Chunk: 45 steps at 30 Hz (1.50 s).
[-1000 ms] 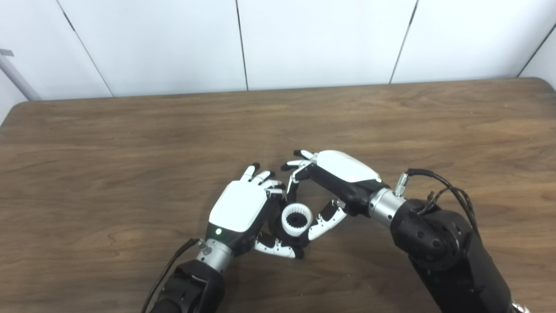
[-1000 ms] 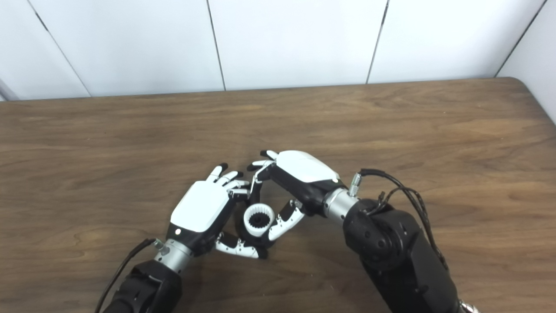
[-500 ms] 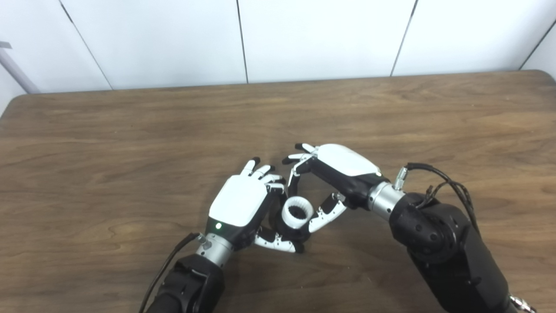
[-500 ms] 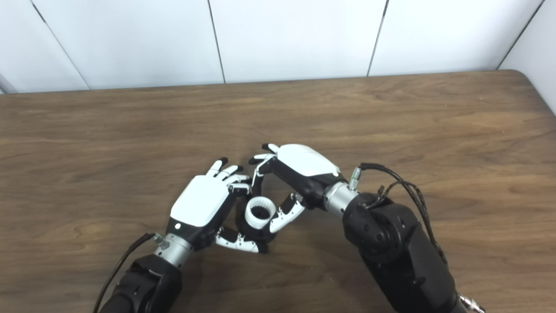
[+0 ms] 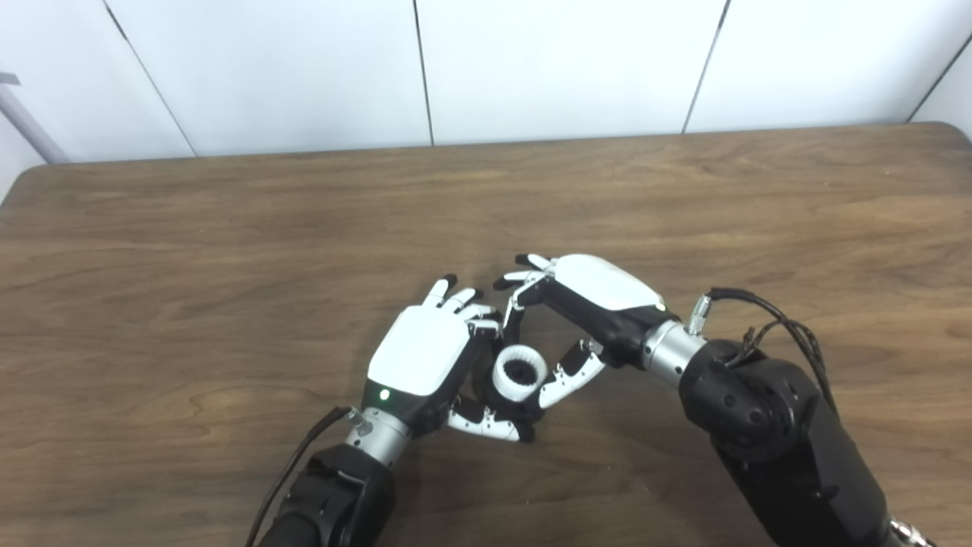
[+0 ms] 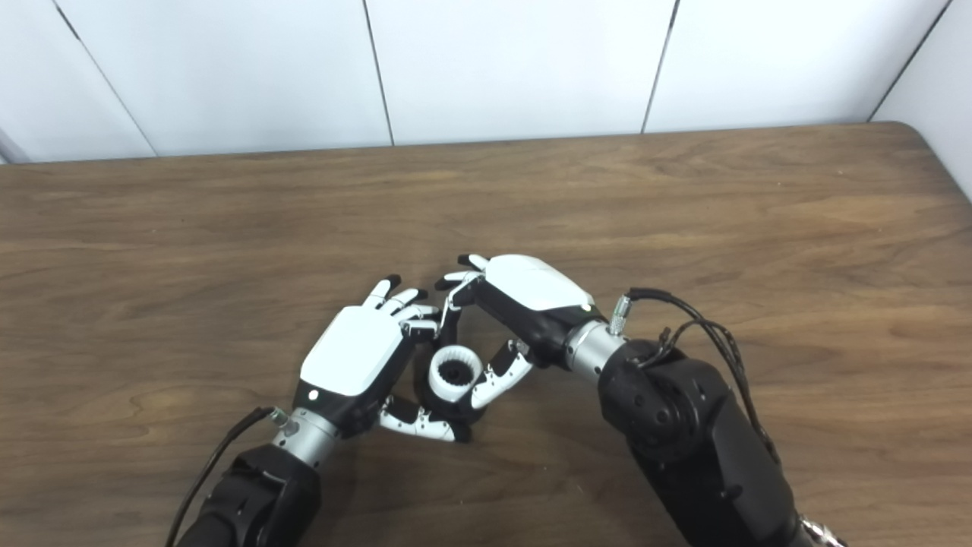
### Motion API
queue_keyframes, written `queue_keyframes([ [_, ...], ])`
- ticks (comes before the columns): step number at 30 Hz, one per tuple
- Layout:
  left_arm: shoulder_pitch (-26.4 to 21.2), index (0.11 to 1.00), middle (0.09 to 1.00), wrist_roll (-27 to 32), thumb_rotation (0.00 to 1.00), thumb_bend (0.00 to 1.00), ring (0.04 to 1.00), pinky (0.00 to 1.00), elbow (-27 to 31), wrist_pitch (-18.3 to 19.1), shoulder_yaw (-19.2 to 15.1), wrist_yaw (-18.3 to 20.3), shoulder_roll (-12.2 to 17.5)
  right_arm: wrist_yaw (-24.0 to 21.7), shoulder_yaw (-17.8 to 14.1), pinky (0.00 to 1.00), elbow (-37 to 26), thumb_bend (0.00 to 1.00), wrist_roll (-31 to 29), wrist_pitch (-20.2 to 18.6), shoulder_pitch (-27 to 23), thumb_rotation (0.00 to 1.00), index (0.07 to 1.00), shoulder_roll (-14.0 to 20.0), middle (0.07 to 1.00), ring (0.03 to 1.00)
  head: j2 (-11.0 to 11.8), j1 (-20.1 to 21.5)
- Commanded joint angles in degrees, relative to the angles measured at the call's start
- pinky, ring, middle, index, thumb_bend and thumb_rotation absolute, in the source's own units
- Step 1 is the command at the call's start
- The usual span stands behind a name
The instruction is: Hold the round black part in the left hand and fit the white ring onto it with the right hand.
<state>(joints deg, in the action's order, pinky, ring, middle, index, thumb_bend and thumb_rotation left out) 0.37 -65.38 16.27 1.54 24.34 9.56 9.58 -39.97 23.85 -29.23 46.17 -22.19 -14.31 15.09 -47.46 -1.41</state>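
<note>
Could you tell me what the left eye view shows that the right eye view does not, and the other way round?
Only the left eye view shows the grey pole at the far left and the table's rounded far-left corner. The right eye view shows more of the table's right edge with pale floor or wall beyond it. Both show the left hand and right hand meeting around the white ring, which sits on the black part, and the right arm's cables.
</note>
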Motion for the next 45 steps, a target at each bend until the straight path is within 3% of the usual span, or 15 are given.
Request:
queue_keyframes([
  [1, -1.07, 0.483, 0.789, -0.48, 0.06, 0.53, 0.902, 1.00, 1.01, -0.24, 0.04, -0.93, -0.48, 1.57, -0.39, 1.00, -0.83, 0.52, -0.21, 1.70, -1.13, 0.13, 0.484, -0.30, 0.879, 0.993, -0.03, -0.08],
  [23, -1.10, 0.483, 0.787, -1.04, 0.06, 0.53, 0.900, 1.00, 0.75, -0.23, -0.05, -1.53, -0.66, 0.38, -0.21, 1.00, -0.81, 0.52, 1.02, 0.98, -1.31, 0.15, 0.492, 0.47, 0.890, 0.991, -0.13, 0.01],
  [24, -1.10, 0.483, 0.788, -1.04, 0.06, 0.53, 0.901, 1.00, 0.72, -0.23, -0.07, -1.52, -0.64, 0.38, -0.24, 1.00, -0.84, 0.77, 1.07, 0.91, -1.28, 0.17, 0.565, 0.42, 0.890, 0.990, -0.15, 0.14],
  [25, -1.10, 0.483, 0.789, -1.01, 0.06, 0.53, 0.902, 1.00, 0.67, -0.26, -0.09, -1.60, -0.63, 0.54, -0.29, 1.00, -0.81, 0.86, 1.02, 1.02, -1.23, 0.18, 0.593, 0.40, 0.891, 0.990, -0.15, 0.14],
  [27, -1.09, 0.483, 0.788, -1.01, 0.06, 0.53, 0.901, 1.00, 0.64, -0.27, -0.12, -1.62, -0.58, 0.73, -0.35, 1.00, -0.75, 0.95, 0.82, 1.32, -1.16, 0.19, 0.614, 0.43, 0.891, 0.989, -0.20, 0.18],
  [45, -1.18, 0.484, 0.789, -0.60, 0.06, 0.53, 0.904, 1.00, 0.66, -0.28, -0.31, -1.48, -0.46, 0.42, -0.77, 1.00, -1.02, 0.98, 0.55, 1.11, -1.29, 0.19, 0.601, 0.88, 0.895, 0.999, -0.26, 0.37],
])
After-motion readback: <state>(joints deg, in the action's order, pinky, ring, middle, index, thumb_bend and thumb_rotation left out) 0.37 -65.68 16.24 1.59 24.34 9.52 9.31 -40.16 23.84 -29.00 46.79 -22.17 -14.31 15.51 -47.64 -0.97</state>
